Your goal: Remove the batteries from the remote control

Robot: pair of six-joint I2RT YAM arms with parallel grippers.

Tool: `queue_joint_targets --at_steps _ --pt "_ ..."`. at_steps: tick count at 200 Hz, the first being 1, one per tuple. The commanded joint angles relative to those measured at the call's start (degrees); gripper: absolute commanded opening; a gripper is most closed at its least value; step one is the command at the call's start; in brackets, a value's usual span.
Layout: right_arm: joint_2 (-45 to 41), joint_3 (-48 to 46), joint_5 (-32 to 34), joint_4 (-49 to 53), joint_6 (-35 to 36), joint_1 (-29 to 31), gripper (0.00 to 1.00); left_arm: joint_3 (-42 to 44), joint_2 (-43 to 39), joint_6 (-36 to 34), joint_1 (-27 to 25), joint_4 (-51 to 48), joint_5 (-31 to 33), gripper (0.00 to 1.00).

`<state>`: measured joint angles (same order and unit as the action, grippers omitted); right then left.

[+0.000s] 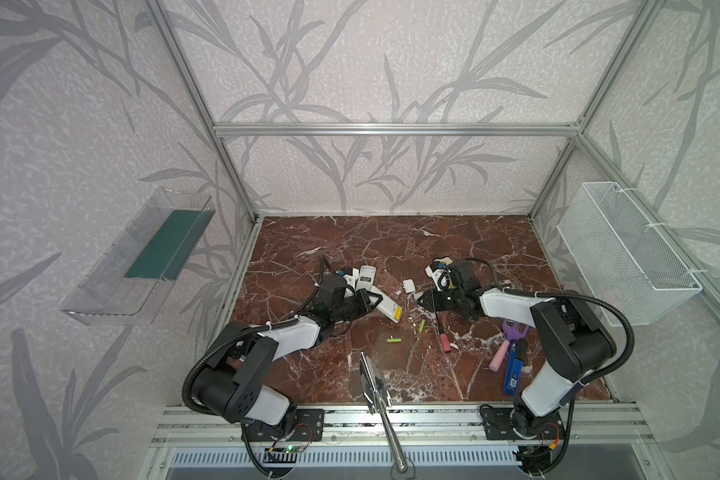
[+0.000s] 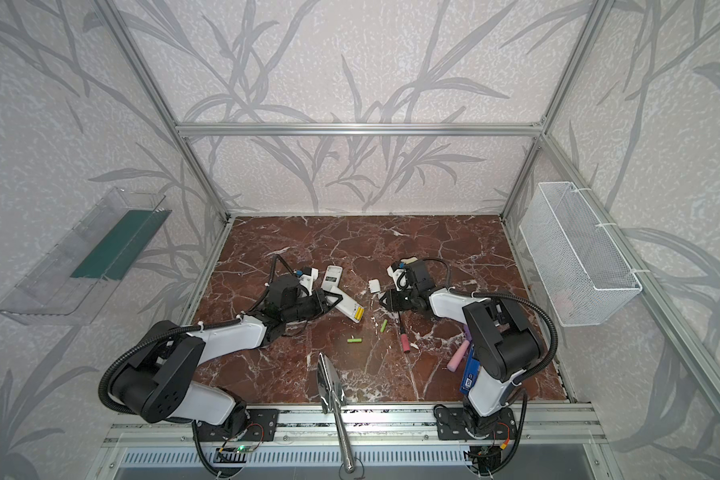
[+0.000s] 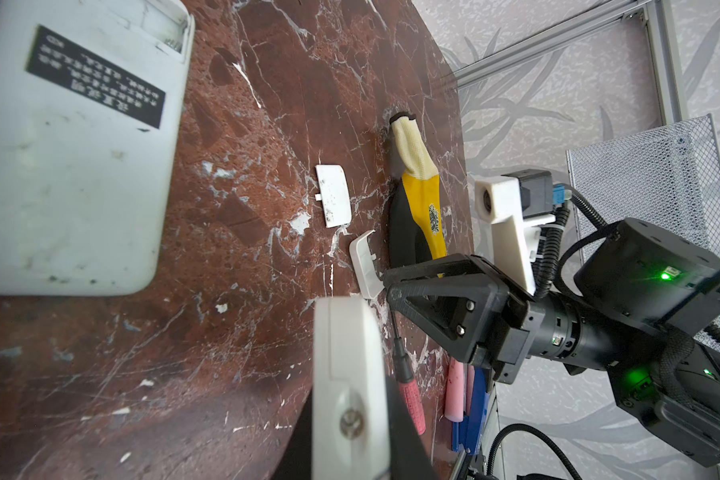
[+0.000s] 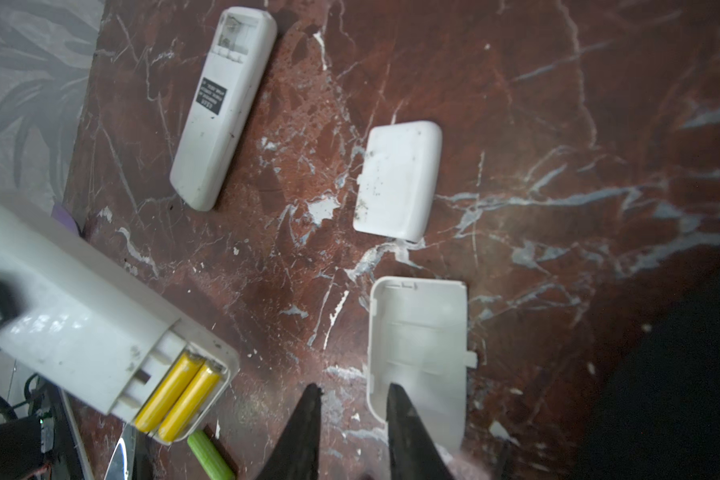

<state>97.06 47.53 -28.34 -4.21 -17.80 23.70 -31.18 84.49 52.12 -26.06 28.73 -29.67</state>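
My left gripper [image 1: 371, 301] is shut on a white remote control [image 4: 96, 324], which lies slanted with its open compartment toward the middle. Two yellow batteries [image 4: 179, 395] sit side by side in that compartment. In the left wrist view the remote's [image 3: 346, 365] narrow edge fills the space between the jaws. Two lime green batteries lie loose on the marble, one [image 1: 422, 325] just beyond the remote's end and another [image 1: 394, 340] nearer the front. My right gripper [image 4: 354, 395] is open, its tips low over the table beside an upturned white battery cover [image 4: 420, 353], holding nothing.
A second white remote [image 4: 225, 104] lies with an empty compartment, a second cover [image 4: 398, 178] near it. A pink-handled screwdriver [image 1: 441, 332], pink cylinder [image 1: 499, 357], blue tool [image 1: 513, 372] and purple fork-like tool head crowd the right. A trowel [image 1: 373, 378] lies at the front.
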Motion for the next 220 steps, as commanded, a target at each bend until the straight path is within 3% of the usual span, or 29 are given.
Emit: queue_joint_targets --at_steps 1,53,84,109,149,220 --pt "-4.78 1.87 -2.79 1.9 7.86 1.55 0.39 0.0 -0.43 -1.73 0.25 1.78 -0.69 0.0" --pt "-11.22 1.46 -2.41 2.38 23.9 8.7 0.62 -1.49 -2.61 -6.43 0.27 -1.95 -3.12 0.0" --pt "-11.48 3.37 0.21 2.62 27.47 11.66 0.79 -1.89 -4.72 -7.42 0.3 -2.6 -4.75 0.0" --pt "-9.26 7.34 1.24 5.86 28.7 13.04 0.86 -2.53 -5.89 -7.65 0.14 -2.78 -6.15 0.0" --pt "-4.92 12.41 3.9 8.76 31.33 16.4 0.87 -2.76 -6.6 -6.1 0.08 -1.97 -7.59 0.0" --pt "-1.43 15.05 5.52 9.73 31.35 17.17 0.84 -2.83 -7.3 -4.74 0.04 -1.47 -7.85 0.0"
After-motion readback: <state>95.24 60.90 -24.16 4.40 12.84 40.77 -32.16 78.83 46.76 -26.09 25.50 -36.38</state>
